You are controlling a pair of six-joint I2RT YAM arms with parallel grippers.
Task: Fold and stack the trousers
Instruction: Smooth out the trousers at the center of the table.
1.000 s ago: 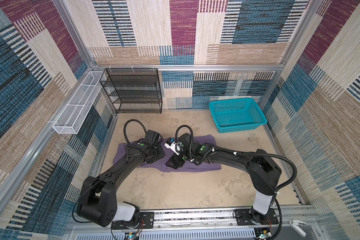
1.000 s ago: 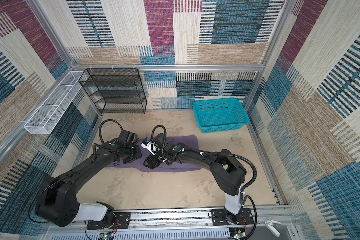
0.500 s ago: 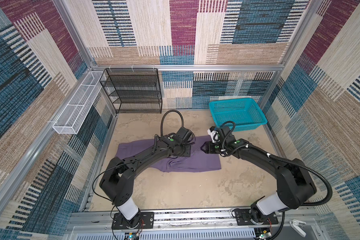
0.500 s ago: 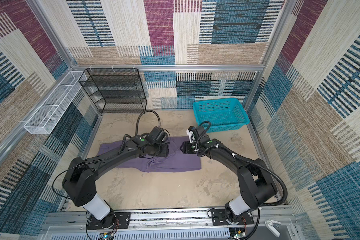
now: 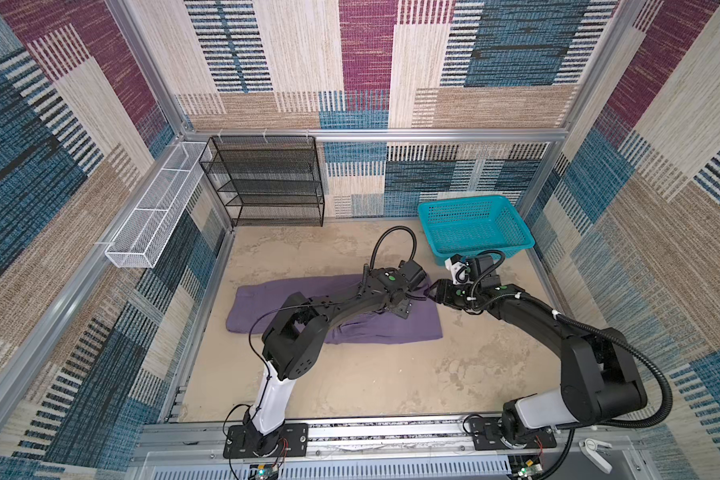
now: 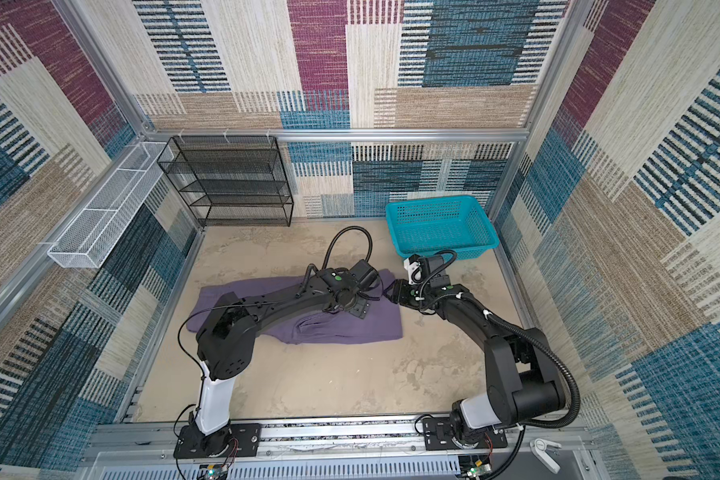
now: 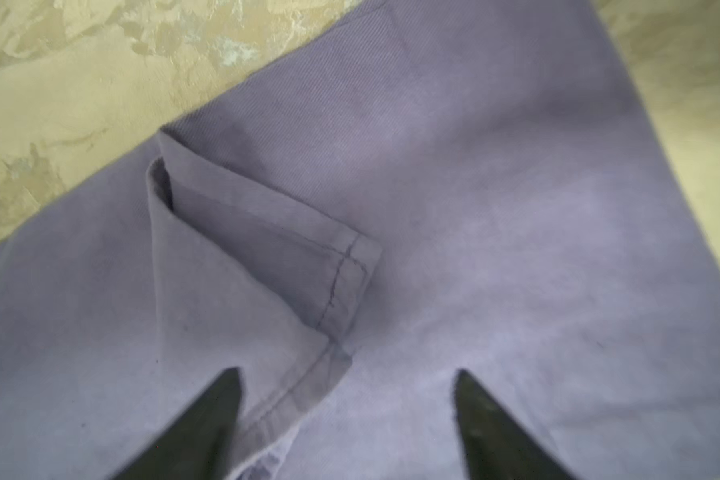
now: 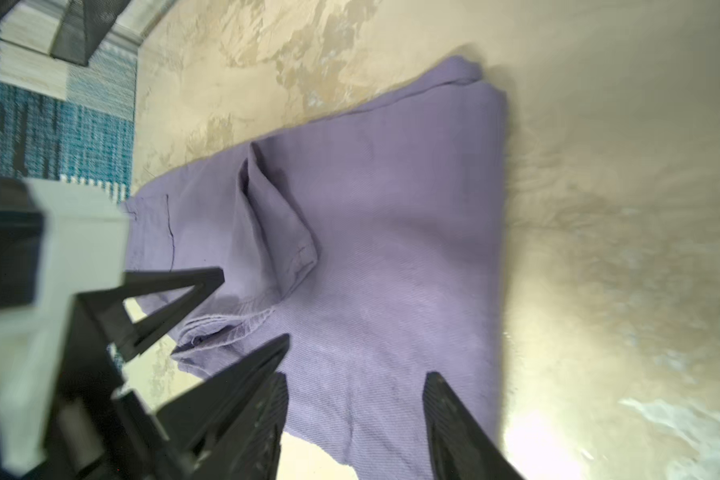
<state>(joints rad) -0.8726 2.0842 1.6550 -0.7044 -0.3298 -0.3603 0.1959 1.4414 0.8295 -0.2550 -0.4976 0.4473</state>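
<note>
The trousers (image 5: 412, 328) were found lying flat on the worktop (image 5: 350, 386), stretched from 9 o'clock to 3 o'clock, with one hem corner (image 7: 350, 266) folded over on the cloth. The left gripper (image 7: 348, 374) was observed over the 3 o'clock end, its fingers spread wide and nothing held. The right gripper (image 8: 356, 378) was noted just beside it at that same end, fingers parted above the cloth, no fabric pinched. A teal basket (image 5: 481, 245) was recorded at 1 o'clock and a black wire rack (image 5: 267, 178) at 11 o'clock.
</note>
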